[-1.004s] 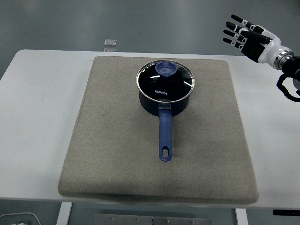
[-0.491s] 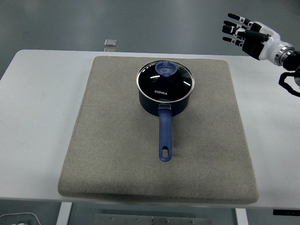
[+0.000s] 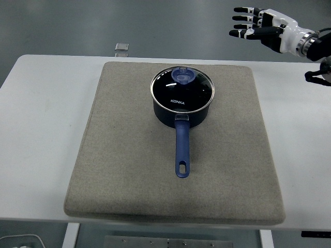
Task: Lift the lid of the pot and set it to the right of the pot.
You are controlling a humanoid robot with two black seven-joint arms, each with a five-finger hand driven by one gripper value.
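Note:
A dark blue pot (image 3: 182,110) with a long blue handle (image 3: 182,151) pointing toward me stands on a grey mat (image 3: 129,155). Its glass lid (image 3: 182,89) with a pale blue knob (image 3: 182,75) sits closed on the pot. My right hand (image 3: 253,26) is open with fingers spread, raised at the upper right, well above and to the right of the pot. It holds nothing. The left arm is out of view.
The grey mat covers the middle of the white table (image 3: 41,113). A small clear square object (image 3: 122,46) lies at the table's far edge, left of the pot.
My right hand has moved up and to the left toward the pot, and turned so the fingers point left. The pot and lid have not moved.

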